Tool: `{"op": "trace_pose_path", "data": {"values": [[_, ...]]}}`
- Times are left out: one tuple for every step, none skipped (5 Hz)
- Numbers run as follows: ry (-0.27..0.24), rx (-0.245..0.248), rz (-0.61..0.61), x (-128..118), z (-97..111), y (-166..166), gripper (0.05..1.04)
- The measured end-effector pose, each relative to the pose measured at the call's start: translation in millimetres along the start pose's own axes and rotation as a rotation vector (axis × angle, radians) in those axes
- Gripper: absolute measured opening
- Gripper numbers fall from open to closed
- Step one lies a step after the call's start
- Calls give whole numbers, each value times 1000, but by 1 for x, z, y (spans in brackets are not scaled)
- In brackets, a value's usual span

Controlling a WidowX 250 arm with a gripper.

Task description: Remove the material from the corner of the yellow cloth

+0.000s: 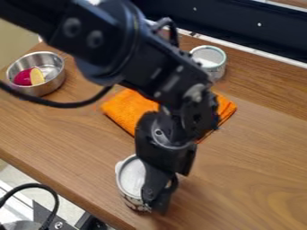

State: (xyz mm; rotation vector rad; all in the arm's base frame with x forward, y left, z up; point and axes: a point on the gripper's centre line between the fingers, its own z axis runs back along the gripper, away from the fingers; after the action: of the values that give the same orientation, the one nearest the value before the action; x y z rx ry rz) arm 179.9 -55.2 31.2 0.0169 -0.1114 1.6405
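Well, the can (130,177) is off the orange cloth (124,111), near the front edge of the worktop (252,184), so I'd call this the setting-down step, next wanting a gentle parting and lift. The tool (162,196) is right at its side, open or gripping I can't tell; the can looks upright, top facing up, long axis roughly vertical.

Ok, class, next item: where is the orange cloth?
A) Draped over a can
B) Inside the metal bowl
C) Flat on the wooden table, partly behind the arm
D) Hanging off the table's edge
C: the orange cloth lies flat on the wooden table, with the robot arm crossing in front of its middle.
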Motion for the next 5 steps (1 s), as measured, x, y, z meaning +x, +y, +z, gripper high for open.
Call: {"op": "trace_pose_path", "data": {"values": [[-6, 8, -7, 8, -2, 0, 999], [-19, 16, -9, 19, -4, -1, 999], [-35, 6, -17, 35, -11, -1, 999], [-31, -8, -32, 56, -15, -5, 999], [-17, -14, -22, 74, -17, -8, 999]]}}
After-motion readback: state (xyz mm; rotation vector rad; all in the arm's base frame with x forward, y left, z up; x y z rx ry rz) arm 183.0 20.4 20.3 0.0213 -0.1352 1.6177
